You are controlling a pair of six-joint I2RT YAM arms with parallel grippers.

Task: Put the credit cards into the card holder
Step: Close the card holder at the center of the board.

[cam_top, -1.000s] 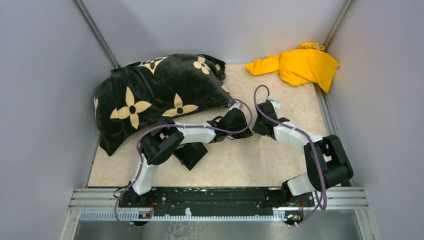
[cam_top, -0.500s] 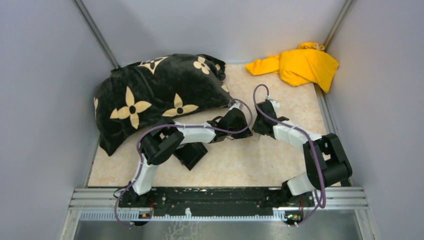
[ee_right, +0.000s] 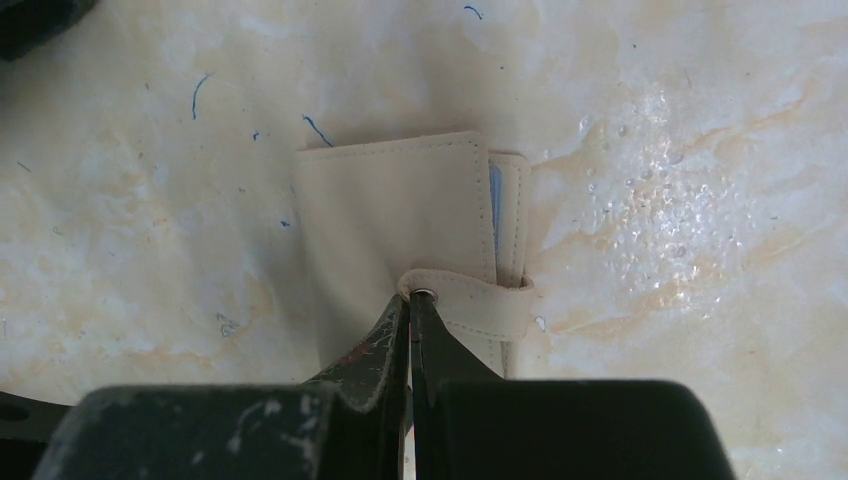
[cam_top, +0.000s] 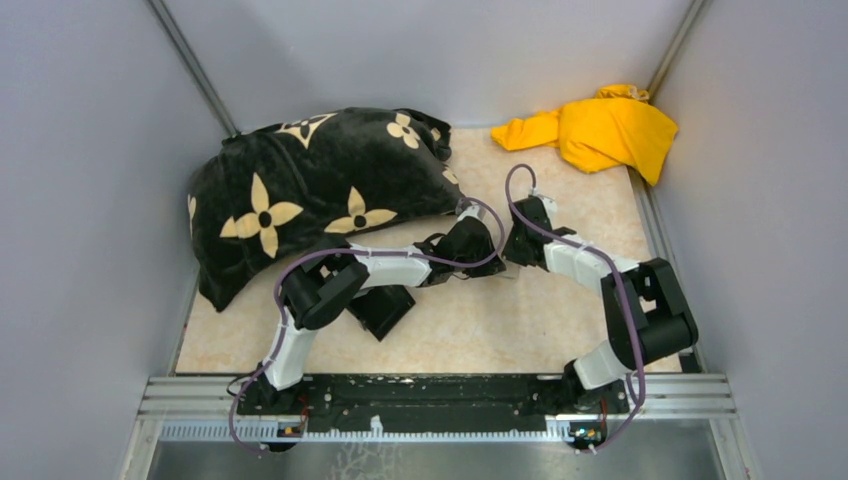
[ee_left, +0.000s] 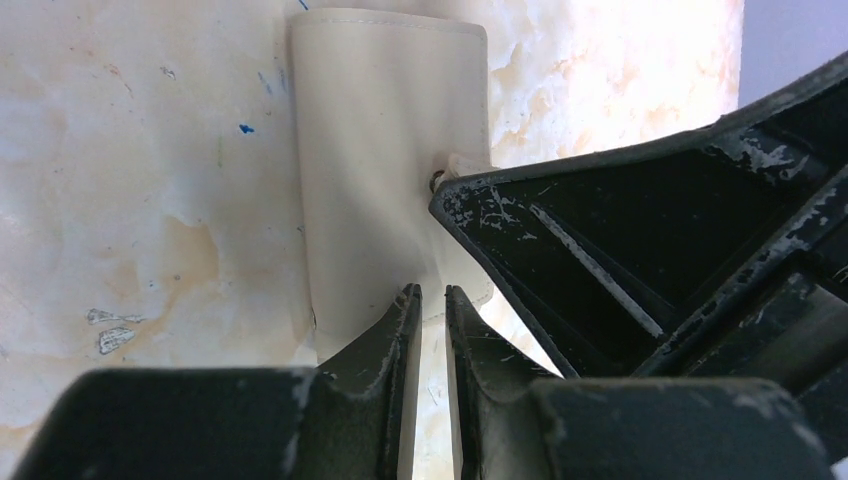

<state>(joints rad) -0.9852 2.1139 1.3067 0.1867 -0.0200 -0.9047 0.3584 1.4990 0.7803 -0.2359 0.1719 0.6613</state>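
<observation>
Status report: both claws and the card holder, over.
Right claw shut, tips at clasp tab of card holder. Left claw nearly closed at its edge, grip unclear. Blue card edge showing inside. Nothing blocking.

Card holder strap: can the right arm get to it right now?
Probably yes: the right end effector, shut, has its tips right at the clasp strap of the card holder, with nothing in between.

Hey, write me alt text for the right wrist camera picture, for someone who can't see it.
A folded beige card holder lies flat on a marbled tabletop, its clasp tab wrapped over the right edge. The right gripper, fingers shut, has its tips at the tab's snap, and a sliver of light blue card shows along the holder's right edge.
</observation>
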